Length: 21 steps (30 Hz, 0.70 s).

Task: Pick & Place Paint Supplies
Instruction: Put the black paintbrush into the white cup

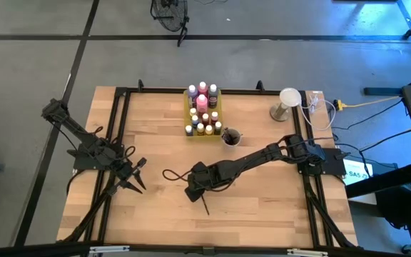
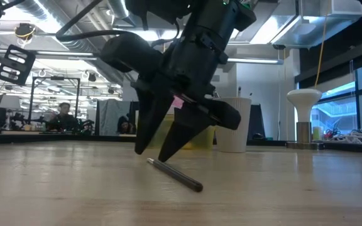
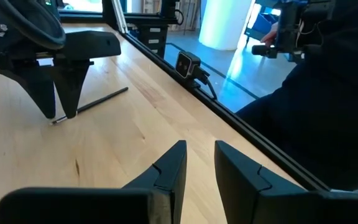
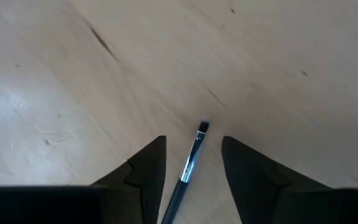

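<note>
Brush (image 2: 176,174) lies flat on the table (image 2: 294,188), nearest the low camera, directly under the right gripper (image 2: 159,147). In the right wrist view the brush's tip end (image 4: 202,127) pokes out ahead between the two jaws, which stand apart on either side of it without touching. Jaws open, nothing gripped. Judgement: the gripper is straddling the brush lengthwise along the shaft, so a closing squeeze would have to catch a thin, round handle lying flush on wood; a slip or roll is the likely fault.

The right gripper's tips are close above the table surface, near the brush's upper end as seen from the low view; contact with the table cannot be confirmed.

Left gripper (image 1: 135,177) waits well to the side of the working gripper, held well above the table, jaws narrowly parted with a slim gap visible between them (image 3: 197,168), holding nothing.

Well beyond the right gripper stand the bottles (image 1: 203,111) packed upright in the tray (image 1: 188,95), with the cup (image 1: 231,136) just beside them, dark brush handles apparently standing in it. Judgement: most supplies look already stowed; this brush is the one loose item in view.
</note>
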Tool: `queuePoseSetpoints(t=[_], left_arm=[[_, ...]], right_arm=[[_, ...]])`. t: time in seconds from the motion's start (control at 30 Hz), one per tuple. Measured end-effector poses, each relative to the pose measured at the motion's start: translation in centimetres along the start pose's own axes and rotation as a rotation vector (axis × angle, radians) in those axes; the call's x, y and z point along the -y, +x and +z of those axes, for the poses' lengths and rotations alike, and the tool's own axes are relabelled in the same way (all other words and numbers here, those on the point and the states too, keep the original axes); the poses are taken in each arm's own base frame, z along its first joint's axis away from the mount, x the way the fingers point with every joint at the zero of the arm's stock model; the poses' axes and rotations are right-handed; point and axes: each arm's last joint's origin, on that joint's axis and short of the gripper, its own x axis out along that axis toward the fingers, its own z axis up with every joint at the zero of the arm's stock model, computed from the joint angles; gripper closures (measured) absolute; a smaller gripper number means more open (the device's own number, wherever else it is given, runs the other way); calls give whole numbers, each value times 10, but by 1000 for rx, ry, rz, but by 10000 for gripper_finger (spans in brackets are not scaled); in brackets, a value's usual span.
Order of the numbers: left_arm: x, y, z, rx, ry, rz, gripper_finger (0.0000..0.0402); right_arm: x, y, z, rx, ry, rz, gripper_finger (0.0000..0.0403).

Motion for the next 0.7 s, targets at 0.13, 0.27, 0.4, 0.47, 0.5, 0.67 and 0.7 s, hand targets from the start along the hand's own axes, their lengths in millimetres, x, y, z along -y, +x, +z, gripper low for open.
queuePoseSetpoints(t=[0.13, 0.27, 0.4, 0.47, 0.5, 0.67, 0.7], left_arm=[[0, 0, 0, -3, 0, 1, 324], [0, 0, 0, -3, -4, 0, 323], [0, 0, 0, -3, 2, 0, 325], [0, 0, 0, -3, 8, 0, 327], [0, 0, 0, -3, 8, 0, 327], [0, 0, 0, -5, 8, 1, 325], [0, 0, -1, -7, 8, 1, 325]], right_arm=[[2, 0, -1, -15, 10, -18, 249], [3, 0, -1, -20, 20, -29, 259], [2, 0, -1, -21, 25, -23, 262], [3, 0, 1, -28, 47, -15, 262], [3, 0, 2, -40, 59, -8, 263], [5, 1, 12, -131, 90, 63, 263], [5, 1, 14, -149, 88, 88, 263]])
